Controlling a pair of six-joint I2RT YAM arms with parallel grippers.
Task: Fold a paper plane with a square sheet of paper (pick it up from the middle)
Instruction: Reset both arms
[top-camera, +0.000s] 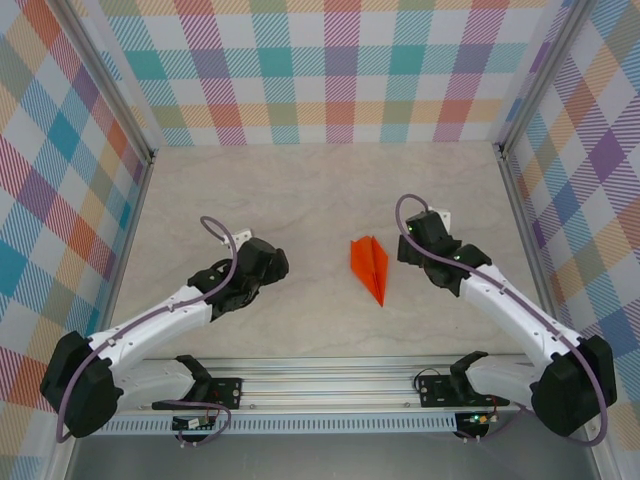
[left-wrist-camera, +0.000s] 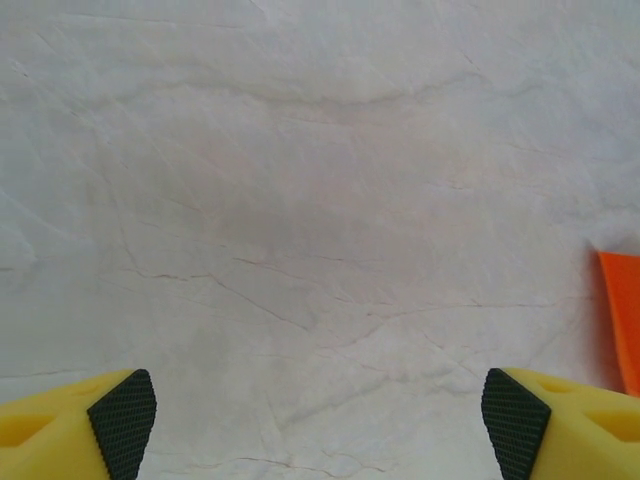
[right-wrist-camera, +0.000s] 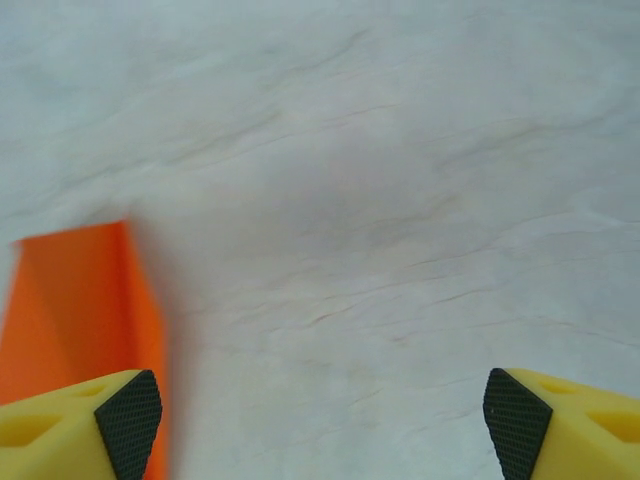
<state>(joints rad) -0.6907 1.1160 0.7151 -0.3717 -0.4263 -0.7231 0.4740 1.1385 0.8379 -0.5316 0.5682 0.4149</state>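
Observation:
The square sheet of paper is folded into a slim bright orange paper plane (top-camera: 370, 268). It lies flat on the table between the two arms, with its sharp tip toward the near edge. My left gripper (top-camera: 272, 262) hovers to its left, open with nothing between its fingers (left-wrist-camera: 120, 420). The left wrist view catches the plane (left-wrist-camera: 622, 315) at the right edge. My right gripper (top-camera: 408, 246) sits close to the plane's right side, also open and holding nothing. In the right wrist view the plane (right-wrist-camera: 75, 310) lies beside the left fingertip (right-wrist-camera: 130, 415), outside the jaws.
The pale marbled table top (top-camera: 320, 190) is walled by checked panels on the left (top-camera: 60, 200), back and right (top-camera: 590, 170). An aluminium rail (top-camera: 330, 385) with both arm bases runs along the near edge.

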